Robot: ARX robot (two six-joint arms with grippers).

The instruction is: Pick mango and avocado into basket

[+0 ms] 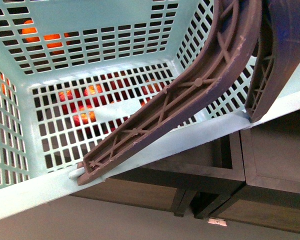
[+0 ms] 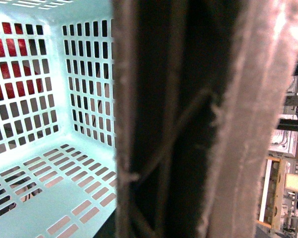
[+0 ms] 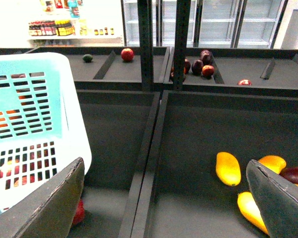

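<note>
**Right gripper spread wide over the mango bin**

In the right wrist view the right gripper (image 3: 165, 166) is released, its fingers far apart at the lower corners of the frame. Between them, at lower right, the mango (image 3: 227, 168) lies on the floor of a dark bin (image 3: 198, 129), near other yellow fruit (image 3: 272, 163). A small dark green fruit, seemingly the avocado (image 3: 88, 58), sits in a far bin at upper left. The basket (image 1: 90, 20) fills the upper left of the front view, its brown handles (image 1: 190, 95) crossing to the right. The left gripper is closed on the basket's handle, which fills the left wrist view.
</note>
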